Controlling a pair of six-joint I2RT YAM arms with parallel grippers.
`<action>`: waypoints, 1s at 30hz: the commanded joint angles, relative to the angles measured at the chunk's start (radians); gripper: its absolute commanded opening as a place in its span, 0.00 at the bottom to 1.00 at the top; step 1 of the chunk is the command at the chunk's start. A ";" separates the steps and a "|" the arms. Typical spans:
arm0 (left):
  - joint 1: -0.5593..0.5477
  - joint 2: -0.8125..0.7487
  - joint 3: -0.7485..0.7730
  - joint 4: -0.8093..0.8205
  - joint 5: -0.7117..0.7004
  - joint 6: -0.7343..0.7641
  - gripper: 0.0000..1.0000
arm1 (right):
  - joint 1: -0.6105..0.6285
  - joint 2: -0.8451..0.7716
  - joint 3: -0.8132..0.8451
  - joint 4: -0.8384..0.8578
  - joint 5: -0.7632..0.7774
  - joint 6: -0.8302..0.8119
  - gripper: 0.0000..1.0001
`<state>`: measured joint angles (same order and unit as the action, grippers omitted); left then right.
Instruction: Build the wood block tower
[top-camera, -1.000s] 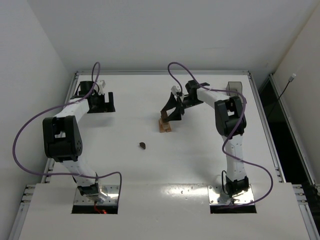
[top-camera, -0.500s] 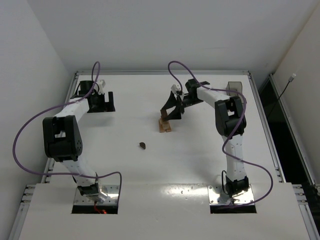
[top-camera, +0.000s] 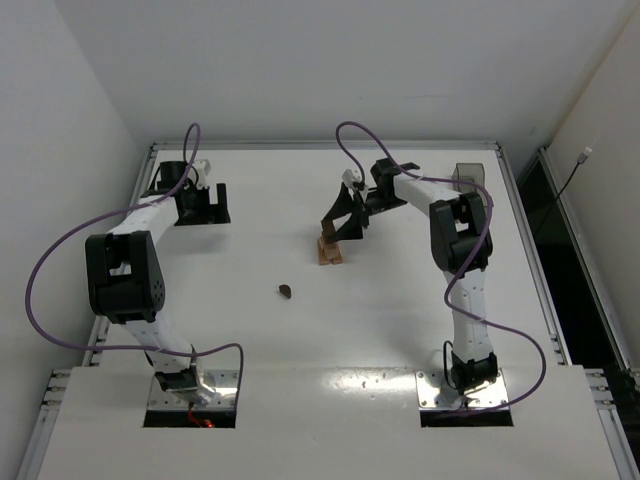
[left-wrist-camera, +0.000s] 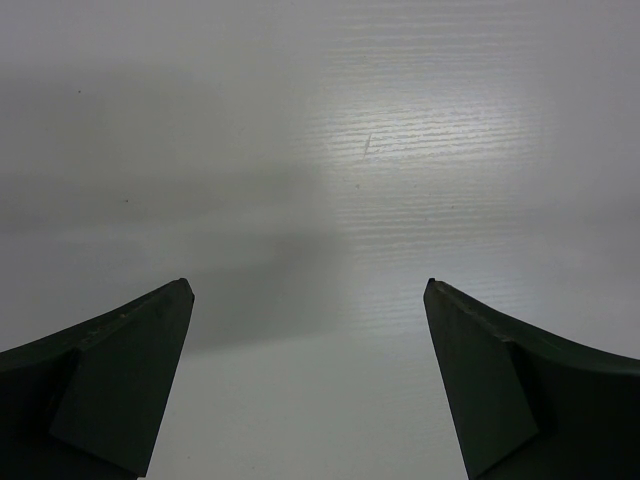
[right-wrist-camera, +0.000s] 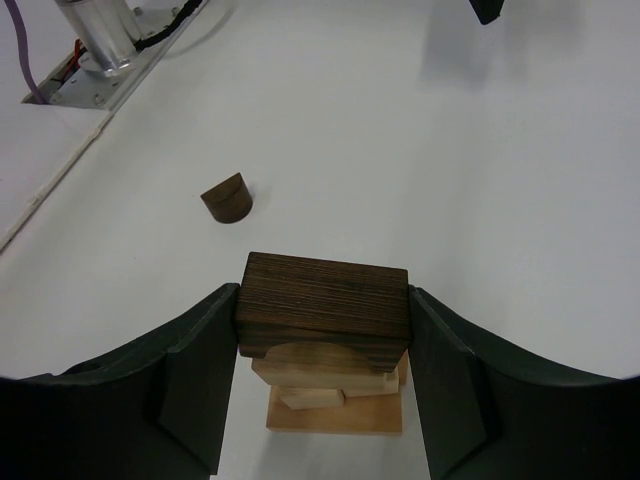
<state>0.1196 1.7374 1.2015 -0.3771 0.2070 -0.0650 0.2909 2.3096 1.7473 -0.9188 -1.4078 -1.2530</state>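
Right gripper: fingers clamped on dark brown arch block, one each side. Block sits atop tower of tan blocks, near table centre. Loose dark half-round piece: 7 o'clock of tower, well apart. Left gripper: fingers spread wide, over table's 10 o'clock corner

Item: changes over the last second. Entry: none that you can make out from the overhead view. Any shift of the right gripper at the tower is too slight to tell.
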 joint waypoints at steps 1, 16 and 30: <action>0.011 0.005 0.035 0.001 0.008 -0.012 1.00 | 0.007 0.005 0.037 -0.002 -0.189 -0.040 0.23; 0.011 0.005 0.035 0.001 0.008 -0.012 1.00 | 0.016 0.005 0.037 -0.022 -0.189 -0.040 0.28; 0.011 0.005 0.035 0.001 0.008 -0.012 1.00 | 0.016 0.034 0.078 -0.055 -0.189 -0.040 0.35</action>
<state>0.1196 1.7374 1.2015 -0.3775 0.2070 -0.0650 0.3035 2.3314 1.7672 -0.9592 -1.4139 -1.2549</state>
